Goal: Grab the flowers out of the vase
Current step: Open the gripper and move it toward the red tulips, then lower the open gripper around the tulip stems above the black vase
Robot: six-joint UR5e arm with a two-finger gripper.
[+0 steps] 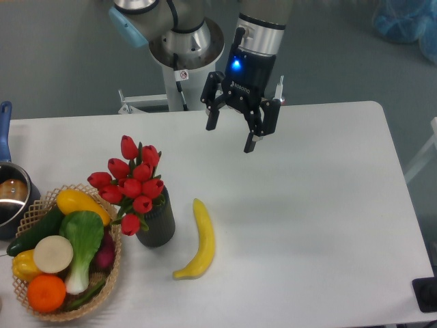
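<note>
Pincer (pixel 230 135) spread wide, holding nothing, high above the surface (pixel 307 205), well apart from the flowers (pixel 132 181). Flowers upright in the vase (pixel 157 220), just beside the basket (pixel 41 205) and near the banana (pixel 199 239). Risk: squeezing buds instead of stems, or tipping the light vase while lifting.

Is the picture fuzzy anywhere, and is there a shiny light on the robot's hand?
In the camera view, the flowers, the vase and the banana look sharp; the open hand looks slightly soft at its fingers, with a blue light glowing above it; shadows on the table are faint and soft.
</note>
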